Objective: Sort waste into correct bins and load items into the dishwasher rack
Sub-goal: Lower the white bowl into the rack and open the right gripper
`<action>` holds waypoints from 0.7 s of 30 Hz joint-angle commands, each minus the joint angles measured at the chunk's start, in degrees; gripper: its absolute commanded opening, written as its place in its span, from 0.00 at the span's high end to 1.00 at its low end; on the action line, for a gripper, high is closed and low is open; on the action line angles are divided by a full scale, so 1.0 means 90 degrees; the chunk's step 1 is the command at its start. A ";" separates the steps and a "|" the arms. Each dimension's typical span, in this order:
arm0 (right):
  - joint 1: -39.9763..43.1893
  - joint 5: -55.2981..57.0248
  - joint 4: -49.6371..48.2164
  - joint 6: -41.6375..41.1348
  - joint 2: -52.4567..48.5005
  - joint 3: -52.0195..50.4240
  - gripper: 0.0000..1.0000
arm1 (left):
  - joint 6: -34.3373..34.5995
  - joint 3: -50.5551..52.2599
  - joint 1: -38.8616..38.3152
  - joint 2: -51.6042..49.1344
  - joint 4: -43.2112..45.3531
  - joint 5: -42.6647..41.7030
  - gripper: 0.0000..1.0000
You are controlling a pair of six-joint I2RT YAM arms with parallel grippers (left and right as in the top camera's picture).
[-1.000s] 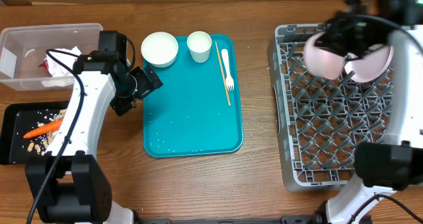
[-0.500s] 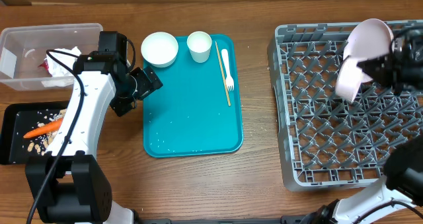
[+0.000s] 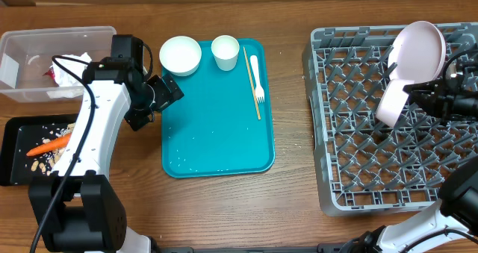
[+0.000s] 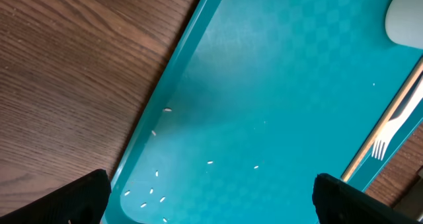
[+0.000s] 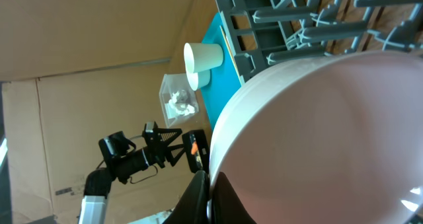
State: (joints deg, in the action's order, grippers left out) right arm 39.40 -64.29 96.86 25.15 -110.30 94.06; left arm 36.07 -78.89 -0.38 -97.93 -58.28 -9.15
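Note:
My right gripper (image 3: 417, 91) is shut on the rim of a light pink round plate (image 3: 415, 53) and holds it on edge, tilted, over the back right of the grey dishwasher rack (image 3: 358, 160). The plate fills the right wrist view (image 5: 330, 131), pinched between the jaws (image 5: 211, 194). My left gripper (image 3: 164, 93) is open and empty over the left edge of the teal tray (image 3: 216, 145). Its fingertips (image 4: 211, 197) straddle white crumbs (image 4: 151, 192). A white bowl (image 3: 180, 55), a white cup (image 3: 225, 51) and a chopstick (image 3: 252, 81) lie on the tray.
A white fork (image 3: 256, 77) lies beside the chopstick. The clear tub (image 3: 30, 40) at back left holds a crumpled napkin (image 3: 69, 66) and a red wrapper (image 3: 52, 75). The black tray (image 3: 11, 156) below it holds a carrot (image 3: 51, 145) and beige scraps (image 3: 46, 162).
My right arm has swung the plate to the right, turned it up on edge and brought it lower over the rack. The left arm has not moved.

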 commanded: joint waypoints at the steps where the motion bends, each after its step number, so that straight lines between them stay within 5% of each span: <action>1: 0.0051 -0.0087 -0.0036 0.0216 0.0121 -0.0017 0.96 | -0.0029 0.0010 -0.0019 0.0083 0.0002 0.0063 0.00; 21: 0.0066 0.0304 -0.0794 0.0022 0.0100 -0.0041 0.96 | -0.0029 0.0010 -0.0019 0.0083 0.0027 0.0063 0.00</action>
State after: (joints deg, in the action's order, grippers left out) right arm 39.72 -61.08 90.48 25.28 -110.30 94.06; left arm 36.07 -78.89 -0.38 -97.93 -58.24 -9.15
